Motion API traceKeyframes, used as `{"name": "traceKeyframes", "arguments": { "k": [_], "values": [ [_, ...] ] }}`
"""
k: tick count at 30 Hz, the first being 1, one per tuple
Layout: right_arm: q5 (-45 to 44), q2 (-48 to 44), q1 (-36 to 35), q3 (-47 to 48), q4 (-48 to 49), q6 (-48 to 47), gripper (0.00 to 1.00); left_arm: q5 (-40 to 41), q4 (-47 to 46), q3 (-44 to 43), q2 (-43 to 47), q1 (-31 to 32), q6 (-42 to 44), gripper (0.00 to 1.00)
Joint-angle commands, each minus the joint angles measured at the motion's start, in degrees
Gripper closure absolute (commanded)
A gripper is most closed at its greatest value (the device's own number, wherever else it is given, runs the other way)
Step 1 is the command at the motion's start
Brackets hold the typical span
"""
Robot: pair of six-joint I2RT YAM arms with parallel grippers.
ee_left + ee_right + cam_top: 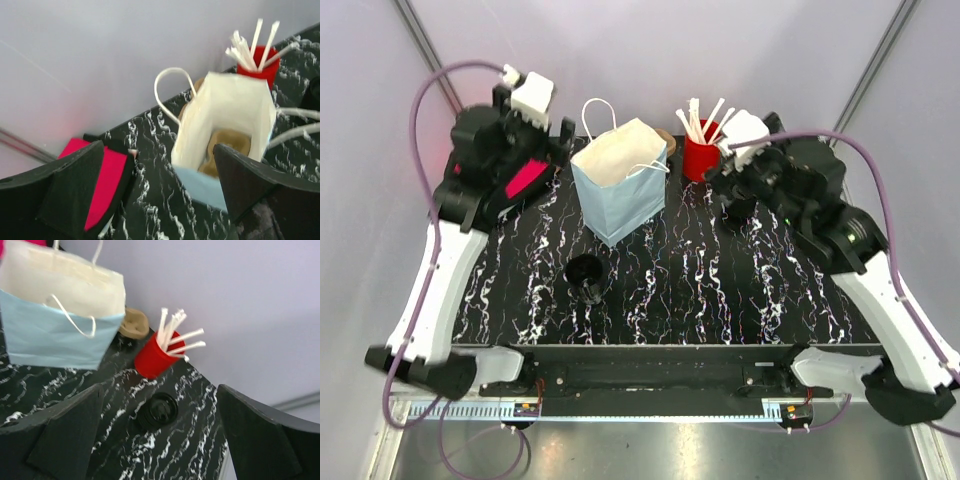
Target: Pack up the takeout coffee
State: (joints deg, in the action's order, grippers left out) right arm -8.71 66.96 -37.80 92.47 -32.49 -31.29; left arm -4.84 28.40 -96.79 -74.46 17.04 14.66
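The takeout coffee, a small black cup, stands alone on the marbled table, front of centre and short of the bag. From above I cannot tell whether a lid sits on it. The light blue paper bag stands open at the back centre, one white handle up, the other flopped down over its side, and something brown at its bottom. My left gripper hovers left of the bag, open and empty, with the bag seen between its fingers. My right gripper hangs open and empty right of the bag, over a low black ribbed stack.
A red cup of white stirrers stands right of the bag near the back edge. A brown round thing lies behind the bag. A flat red and black thing sits at the back left, under my left arm. Grey walls close in on the table.
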Motion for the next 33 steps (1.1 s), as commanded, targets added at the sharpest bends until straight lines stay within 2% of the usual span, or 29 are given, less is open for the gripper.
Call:
{"name": "traceKeyframes", "arguments": {
  "k": [1,5,9,20,33],
  "values": [
    [-4.1,-3.8,2.4,-9.2,-0.9,-2.9,0.00,-1.8,4.5,10.7,5.8,-0.2,6.0,0.01],
    [-2.7,-9.2,3.3,-18.0,-3.4,-4.2,0.00,-3.6,10.0,16.8,11.5,-0.2,8.7,0.01],
    [2.1,-11.4,3.4,-24.8,-7.8,-4.8,0.00,-6.6,14.3,21.1,13.3,-0.2,10.7,0.02],
    [8.3,-15.7,3.4,-33.7,-11.0,-4.2,0.03,-12.9,23.2,26.1,8.5,-0.2,15.2,0.18],
    [11.5,-17.7,3.4,-37.6,-11.0,-2.9,0.05,-14.0,24.1,29.6,0.5,-0.1,15.8,0.30]
  ]
}}
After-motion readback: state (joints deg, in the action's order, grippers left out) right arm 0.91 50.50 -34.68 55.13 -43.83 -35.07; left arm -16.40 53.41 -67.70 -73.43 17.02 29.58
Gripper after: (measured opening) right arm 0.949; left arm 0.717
